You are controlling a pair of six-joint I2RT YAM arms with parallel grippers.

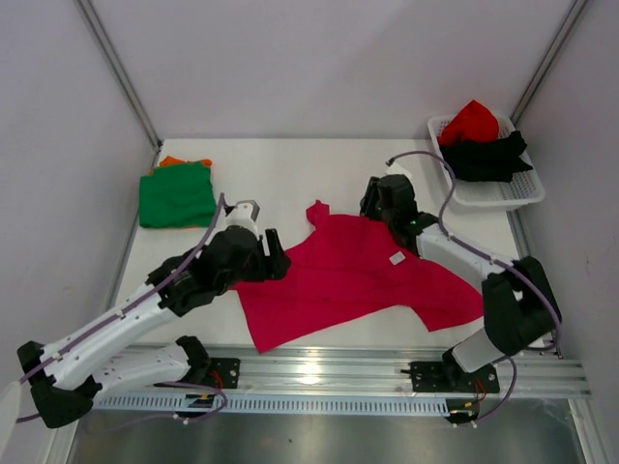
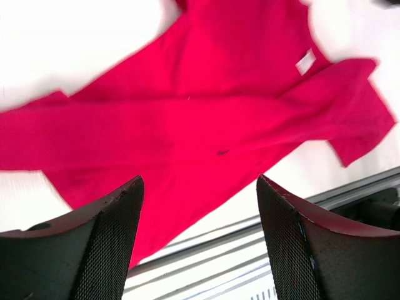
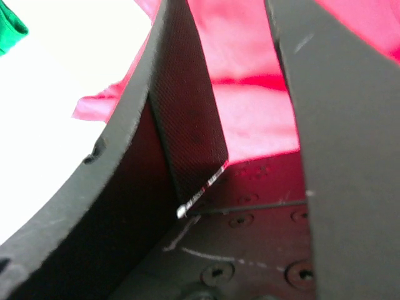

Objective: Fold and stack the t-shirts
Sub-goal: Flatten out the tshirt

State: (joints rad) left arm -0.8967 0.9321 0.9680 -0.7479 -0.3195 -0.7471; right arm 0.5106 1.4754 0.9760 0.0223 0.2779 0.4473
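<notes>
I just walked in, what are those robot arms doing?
They are folding t-shirts. The pink t-shirt lies spread on the table. The left hand is open over its left edge, holding nothing; the right hand is at its far edge. A folded green t-shirt has an orange t-shirt peeking out behind it, and a red t-shirt and a black t-shirt wait in the basket.

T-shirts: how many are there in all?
5. Magenta shirt spread mid-table; green shirt folded far left atop an orange shirt; red shirt and black shirt heaped in the white basket, which may hide more.
</notes>
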